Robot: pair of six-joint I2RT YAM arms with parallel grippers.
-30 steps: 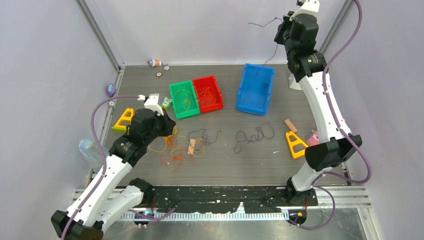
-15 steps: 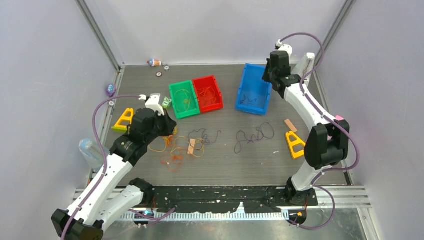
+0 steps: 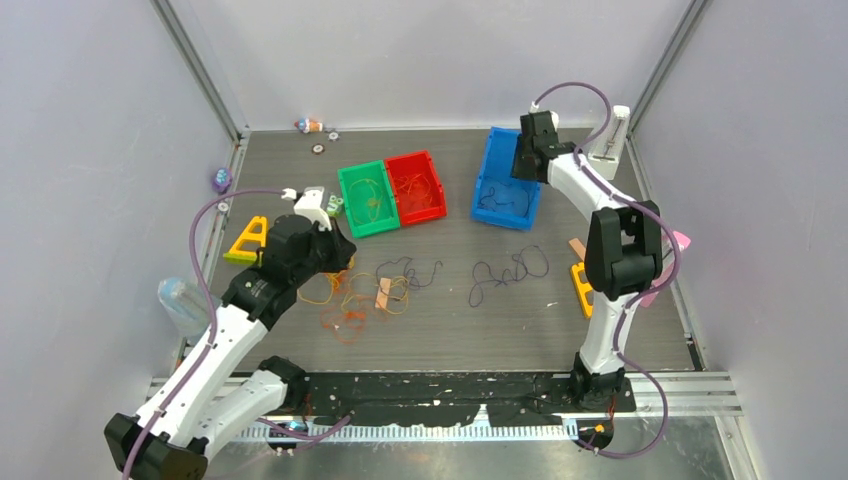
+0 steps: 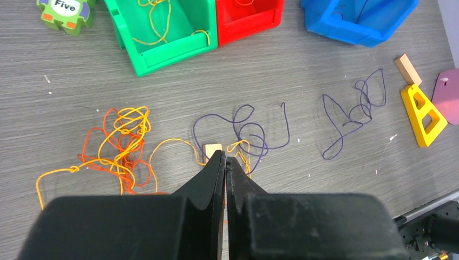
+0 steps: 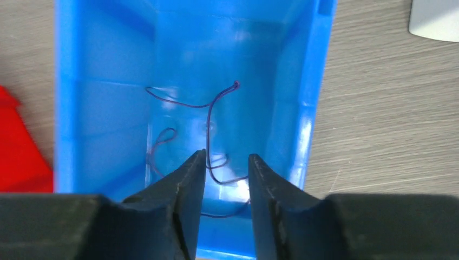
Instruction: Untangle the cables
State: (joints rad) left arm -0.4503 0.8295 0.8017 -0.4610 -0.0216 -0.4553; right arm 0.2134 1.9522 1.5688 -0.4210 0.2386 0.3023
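Up at 1 o'clock our narrowly parted right claw (image 5: 225, 157) hangs over a purple cable (image 5: 208, 116) lying in the blue bin (image 5: 65, 108); at 8 o'clock our closed left claw (image 4: 224, 157) faces the yellow-orange tangle (image 4: 127, 141) that, we judge, remains to sort.

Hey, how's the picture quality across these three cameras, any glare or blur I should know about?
Top view: even light, soft shadows, no glare. Left wrist view: cables and table grain crisp, the left gripper just a dark silhouette. Right wrist view: slightly soft, pale glare on the blue bin floor beside the purple cable.
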